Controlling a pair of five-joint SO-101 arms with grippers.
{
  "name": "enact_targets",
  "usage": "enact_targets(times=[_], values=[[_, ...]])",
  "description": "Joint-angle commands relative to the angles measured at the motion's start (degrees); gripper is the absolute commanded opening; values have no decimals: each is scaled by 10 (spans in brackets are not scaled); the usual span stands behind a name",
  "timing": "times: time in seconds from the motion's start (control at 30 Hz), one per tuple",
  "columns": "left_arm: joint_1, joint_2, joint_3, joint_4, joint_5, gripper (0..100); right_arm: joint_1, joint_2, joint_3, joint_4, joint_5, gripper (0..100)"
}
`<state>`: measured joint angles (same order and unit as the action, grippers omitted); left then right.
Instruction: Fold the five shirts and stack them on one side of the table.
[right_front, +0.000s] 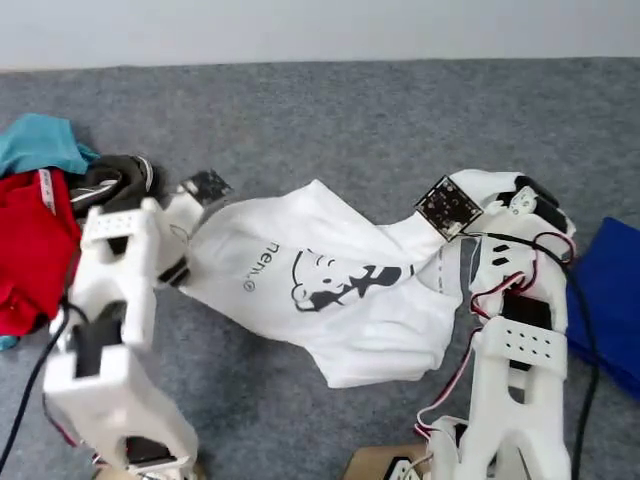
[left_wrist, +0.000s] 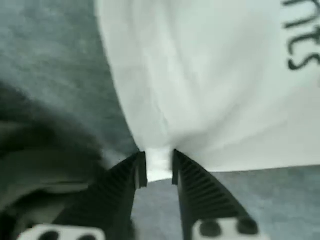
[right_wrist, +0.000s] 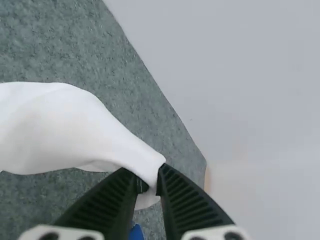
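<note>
Grey felt table cover (right_front: 330, 110), pale wall behind. Left gripper (left_wrist: 156, 167): jaws pinched onto a thin tuck at the edge of the white cotton shirt with a black cartoon print (right_front: 340, 290). Right gripper (right_wrist: 149, 182): jaws likewise clamped on a bunched corner of the same shirt, which looks lifted off the cover in its wrist view.

Shirt is strung between the two arms mid-table, print up, with the near part sagging creased onto the cover.

Further out:
- crumpled red shirt (right_front: 30, 250), teal shirt (right_front: 40, 140) and a dark grey-black garment (right_front: 120, 180) are heaped just beside the left arm
- flat royal-blue cloth (right_front: 610, 290) lies at the table edge by the right arm, can't tell if it's folded

My read: early in this fold, no stack I can confirm.

Risks:
- both bites are shallow, so tension between the arms could pull fabric out of one jaw and drop the shirt skewed
- the sagging middle may get folded in wrinkled
- left arm sits close to the heap, and a swing that way could drag the dark garment along
- right arm's loose wires (right_front: 500, 285) hang near the shirt and could snag
</note>
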<state>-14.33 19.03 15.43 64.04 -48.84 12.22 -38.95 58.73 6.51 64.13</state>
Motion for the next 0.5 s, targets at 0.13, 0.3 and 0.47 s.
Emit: enact_targets(times=[0.13,0.3,0.47], values=[[-42,106,-239,130,-4,86,6,0,-39,-12,5,9],[-46,107,-289,190,-4,86,6,0,-39,-12,5,9],[-41,109,-292,235,-4,86,6,0,-39,-7,5,14]])
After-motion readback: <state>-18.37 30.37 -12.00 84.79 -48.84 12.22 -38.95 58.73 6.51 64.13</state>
